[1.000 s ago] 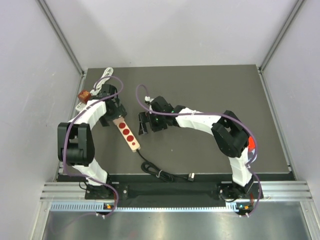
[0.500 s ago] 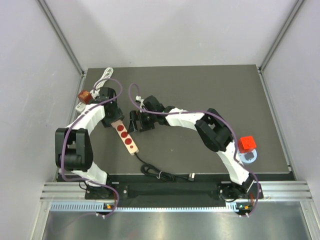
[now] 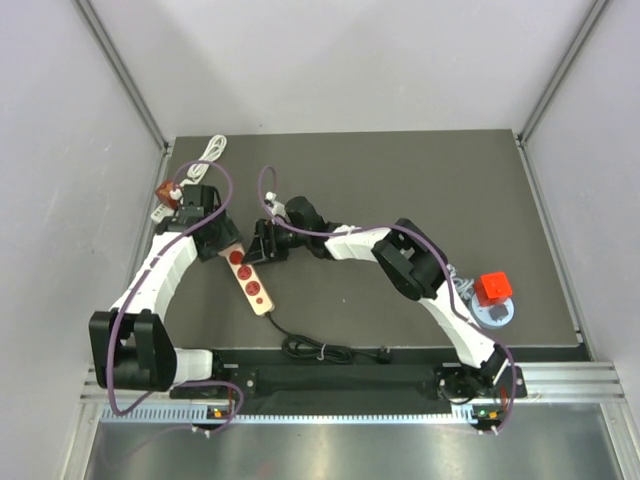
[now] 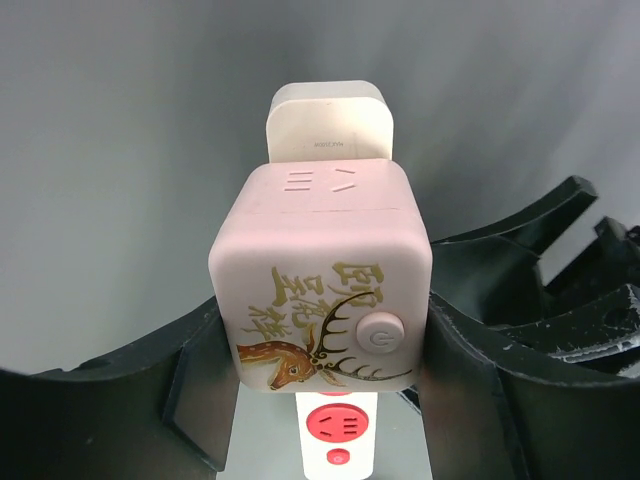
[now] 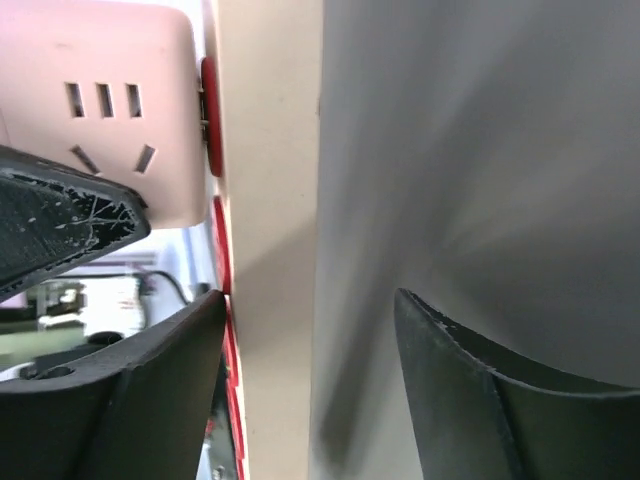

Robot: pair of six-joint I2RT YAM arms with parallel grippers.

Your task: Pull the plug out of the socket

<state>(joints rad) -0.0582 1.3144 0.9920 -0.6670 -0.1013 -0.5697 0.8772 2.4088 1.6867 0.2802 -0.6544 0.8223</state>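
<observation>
Plug (image 4: 320, 260): smooth matt pink plastic. Socket strip (image 5: 268, 200): smooth cream plastic, glossy red outlets (image 5: 207, 110). Left gripper (image 4: 322, 320) fingers (image 4: 500, 390): rough, scuffed black plastic. Table (image 3: 450, 180): matt dark grey.

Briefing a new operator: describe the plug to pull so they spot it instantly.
Find the beige power strip with red sockets, left of centre. At its far end, in the left hand, sits a pink cube plug, alone bearing a gold deer.

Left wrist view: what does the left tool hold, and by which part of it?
The left tool holds the pink cube plug, clamped by its two opposite side faces; the top face stays free.
</observation>
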